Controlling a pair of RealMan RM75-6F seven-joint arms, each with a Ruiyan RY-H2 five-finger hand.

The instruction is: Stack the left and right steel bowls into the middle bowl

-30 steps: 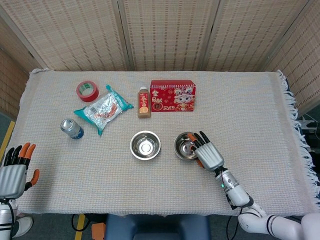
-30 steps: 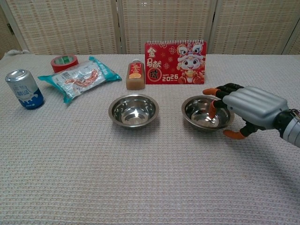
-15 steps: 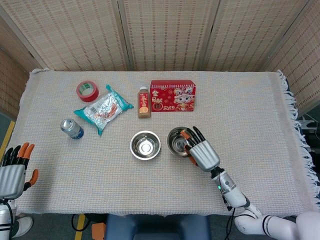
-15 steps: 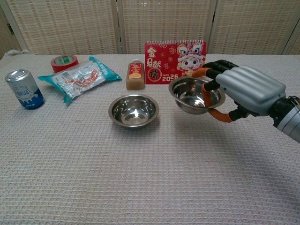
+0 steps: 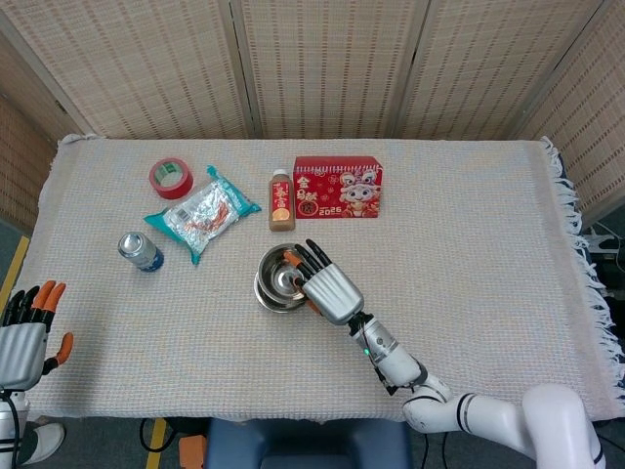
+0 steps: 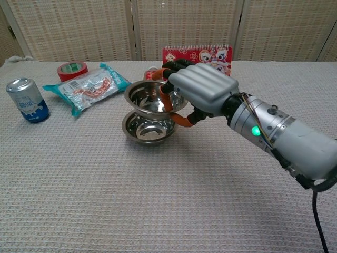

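My right hand (image 6: 202, 95) (image 5: 327, 285) grips a steel bowl (image 6: 150, 99) by its right rim and holds it in the air directly above the middle steel bowl (image 6: 148, 130), which rests on the cloth. In the head view the held bowl (image 5: 280, 272) covers most of the middle bowl (image 5: 273, 302) beneath it. A small gap shows between the two bowls in the chest view. My left hand (image 5: 27, 329) hangs at the table's near left edge, fingers apart, holding nothing. No third steel bowl is visible.
A blue can (image 6: 27, 100) stands at the left. A snack packet (image 6: 87, 87), red tape roll (image 6: 72, 69), small bottle (image 5: 282, 199) and red calendar (image 5: 338, 187) lie behind the bowls. The table cloth's fringed edge (image 5: 573, 244) runs along the right.
My right hand has carried the bowl leftward and higher, from beside the middle bowl to directly above it. The left hand has barely moved.
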